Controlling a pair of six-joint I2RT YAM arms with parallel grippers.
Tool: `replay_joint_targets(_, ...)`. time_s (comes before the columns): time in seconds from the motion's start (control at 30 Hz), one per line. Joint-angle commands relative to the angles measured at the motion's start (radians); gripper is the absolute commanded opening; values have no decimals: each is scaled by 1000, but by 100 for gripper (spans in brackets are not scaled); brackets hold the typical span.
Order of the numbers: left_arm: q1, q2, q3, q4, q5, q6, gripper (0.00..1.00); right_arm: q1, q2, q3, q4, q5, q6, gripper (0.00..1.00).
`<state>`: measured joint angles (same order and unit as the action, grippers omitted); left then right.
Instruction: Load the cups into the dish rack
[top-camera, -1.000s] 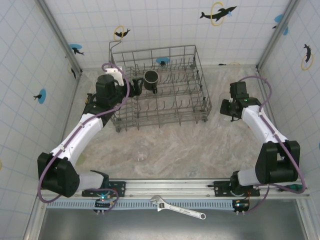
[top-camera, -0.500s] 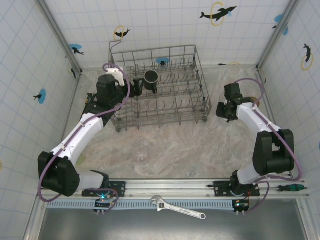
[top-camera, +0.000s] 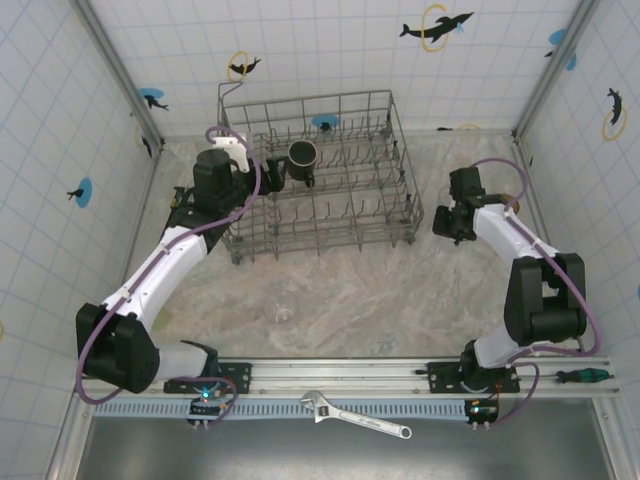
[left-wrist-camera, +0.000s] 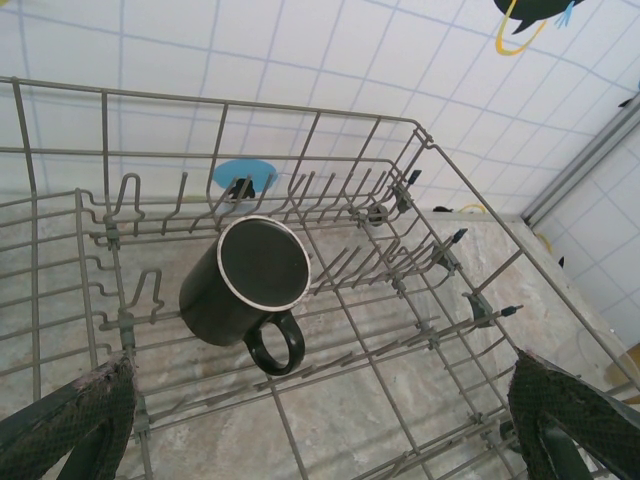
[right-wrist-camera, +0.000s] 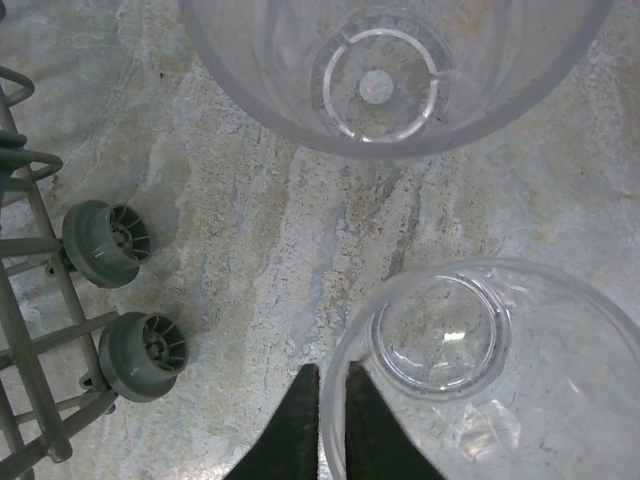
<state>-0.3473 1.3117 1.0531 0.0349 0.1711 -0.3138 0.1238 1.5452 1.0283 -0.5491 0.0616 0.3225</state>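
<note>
A: Where are the cups sitting at this moment?
B: The mug is standing mouth up, somewhat tilted, inside the rack, in the far left part among the tines. Its mouth is facing up and its handle is pointing toward the near edge. Three glasses are standing on the surface, outside the rack.
A: Which glasses are those?
B: The lone glass is standing upright in front of the rack, well apart from it. The near glass and the far glass are standing mouth up, close together, right of the rack and near its two wheels.
A: How are the tools standing?
B: The left tool is hanging at the rack's left edge with its jaws spread wide, gripping nothing; the mug is standing apart from it, beyond the fingers. The right tool is pinching the rim of the near glass, jaws drawn narrow, one finger inside the wall and the other outside.
A: Anything else?
B: A wrench is lying on the rail at the near edge.
</note>
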Motion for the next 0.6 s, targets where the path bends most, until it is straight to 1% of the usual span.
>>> replay_joint_targets(0.0,-7,4,-7,8,-8,16,97,-9,-8,-14,11,-13,1,11)
replay_joint_targets(0.1,-7,6,-7,8,-8,16,97,-14,-14,-31,17,-12,3,9)
replay_joint_targets(0.27,-8,6,-7,8,-10,18,97,-19,-17,-38,16,-21,4,0)
replay_joint_targets(0.43,-12,3,-5,7,-7,18,97,-21,-44,-23,-20,32,-1,0)
replay_joint_targets(0.57,-15,0,-5,8,-5,18,97,-32,-94,-8,-53,55,-3,0)
